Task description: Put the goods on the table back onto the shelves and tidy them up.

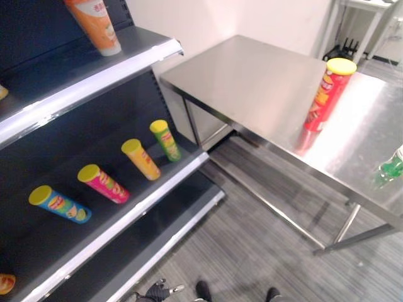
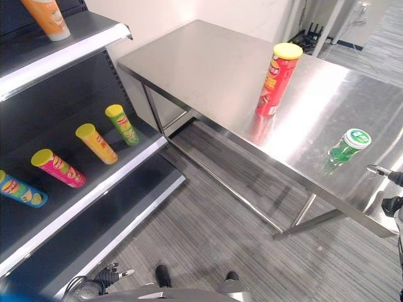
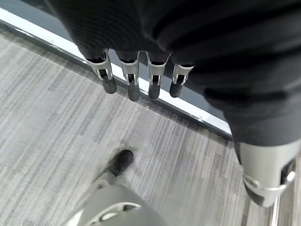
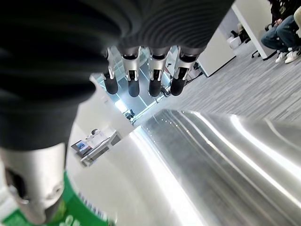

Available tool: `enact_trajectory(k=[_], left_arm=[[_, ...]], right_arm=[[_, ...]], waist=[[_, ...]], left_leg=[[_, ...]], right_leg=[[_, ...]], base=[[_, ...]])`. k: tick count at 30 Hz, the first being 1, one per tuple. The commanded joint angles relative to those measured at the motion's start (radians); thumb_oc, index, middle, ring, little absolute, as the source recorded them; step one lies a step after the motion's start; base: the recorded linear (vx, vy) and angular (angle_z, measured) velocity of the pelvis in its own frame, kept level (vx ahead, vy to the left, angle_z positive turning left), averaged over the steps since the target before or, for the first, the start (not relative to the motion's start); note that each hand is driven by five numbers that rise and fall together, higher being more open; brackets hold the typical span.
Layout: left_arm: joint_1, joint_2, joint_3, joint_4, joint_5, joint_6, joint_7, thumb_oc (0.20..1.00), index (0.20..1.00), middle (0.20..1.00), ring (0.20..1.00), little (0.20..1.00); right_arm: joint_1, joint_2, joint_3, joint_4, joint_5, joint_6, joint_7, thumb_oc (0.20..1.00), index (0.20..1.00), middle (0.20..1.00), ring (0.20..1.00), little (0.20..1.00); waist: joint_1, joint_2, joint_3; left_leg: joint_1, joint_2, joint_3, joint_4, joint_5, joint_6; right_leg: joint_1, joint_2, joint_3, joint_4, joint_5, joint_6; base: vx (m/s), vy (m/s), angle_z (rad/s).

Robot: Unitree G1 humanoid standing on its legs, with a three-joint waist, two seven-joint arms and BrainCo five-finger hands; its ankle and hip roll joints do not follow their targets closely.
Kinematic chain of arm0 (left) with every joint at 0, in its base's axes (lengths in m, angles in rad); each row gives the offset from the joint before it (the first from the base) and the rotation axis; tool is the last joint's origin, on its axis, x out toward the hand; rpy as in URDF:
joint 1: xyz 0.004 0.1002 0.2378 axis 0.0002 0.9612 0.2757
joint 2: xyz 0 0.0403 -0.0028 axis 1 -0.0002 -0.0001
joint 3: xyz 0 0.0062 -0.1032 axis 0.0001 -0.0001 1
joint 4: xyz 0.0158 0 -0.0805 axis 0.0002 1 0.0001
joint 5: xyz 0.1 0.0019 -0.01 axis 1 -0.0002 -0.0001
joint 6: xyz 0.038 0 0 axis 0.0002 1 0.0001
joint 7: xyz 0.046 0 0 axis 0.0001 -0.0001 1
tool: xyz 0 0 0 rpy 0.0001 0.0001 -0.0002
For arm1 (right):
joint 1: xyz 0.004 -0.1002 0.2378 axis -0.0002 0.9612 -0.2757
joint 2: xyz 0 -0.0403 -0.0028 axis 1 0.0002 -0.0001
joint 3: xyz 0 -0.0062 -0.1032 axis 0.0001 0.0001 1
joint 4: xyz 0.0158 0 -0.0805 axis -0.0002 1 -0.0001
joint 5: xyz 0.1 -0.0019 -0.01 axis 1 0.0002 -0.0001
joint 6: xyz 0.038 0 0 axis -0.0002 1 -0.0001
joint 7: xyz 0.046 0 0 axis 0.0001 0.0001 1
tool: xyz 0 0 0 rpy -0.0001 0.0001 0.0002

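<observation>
A tall red chip can with a yellow lid [image 2: 275,78] stands upright in the middle of the steel table [image 2: 208,63]. A short green container with a green and white lid [image 2: 346,148] stands near the table's front right edge, and its green side [image 4: 75,214] shows close beside the thumb in the right wrist view. My right hand [image 2: 385,173] hovers just right of it, fingers [image 4: 134,77] straight, holding nothing. My left hand [image 1: 154,290] hangs low over the floor by the shelf's base, its fingers [image 3: 133,80] straight and empty.
The dark shelf unit [image 1: 157,179] stands at the left. Its middle shelf holds blue [image 1: 61,205], pink [image 1: 104,184], yellow [image 1: 141,159] and green [image 1: 165,139] chip cans. An orange can [image 1: 94,24] stands on the top shelf. A person sits far off [image 4: 282,23].
</observation>
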Motion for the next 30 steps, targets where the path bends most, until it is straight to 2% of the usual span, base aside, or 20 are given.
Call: enact_trajectory(k=[1,7,19,30], left_arm=[[-0.078,0.036,0.027,0.01,-0.001,-0.002,0.017,1.0,1.0,1.0,1.0,1.0],[-0.066,0.034,0.024,0.003,-0.005,-0.001,0.021,1.0,1.0,1.0,1.0,1.0],[-0.046,0.028,0.014,-0.009,-0.006,0.006,0.04,1.0,1.0,1.0,1.0,1.0],[-0.041,0.026,0.006,-0.017,-0.008,0.006,0.042,1.0,1.0,1.0,1.0,1.0]], right_arm=[[-0.096,-0.058,0.037,0.012,-0.039,-0.015,-0.016,1.0,1.0,1.0,1.0,1.0],[-0.127,-0.049,0.079,0.013,-0.058,-0.01,-0.02,1.0,1.0,1.0,1.0,1.0],[-0.204,-0.018,0.11,0.043,-0.083,0.012,-0.094,1.0,1.0,1.0,1.0,1.0],[-0.254,-0.006,0.16,0.066,-0.076,0.014,-0.095,1.0,1.0,1.0,1.0,1.0]], waist=[[0.022,-0.072,0.032],[0.033,-0.061,0.037],[0.055,-0.042,0.043],[0.065,-0.038,0.042]], left_leg=[[0.102,0.048,0.012,0.012,-0.09,-0.082],[0.099,0.043,-0.002,0.007,-0.088,-0.082],[0.093,0.045,-0.013,0.005,-0.082,-0.084],[0.091,0.049,-0.018,0.005,-0.078,-0.087]], right_leg=[[-0.035,0.004,0.062,0.013,-0.078,0.006],[-0.034,0.005,0.054,0.013,-0.084,0.002],[-0.028,0.007,0.036,0.013,-0.093,-0.002],[-0.025,0.01,0.024,0.013,-0.096,-0.004]], base=[[0.01,-0.008,0.09],[0.0,-0.001,0.01],[0.0,-0.012,0.06],[0.0,-0.007,0.03]])
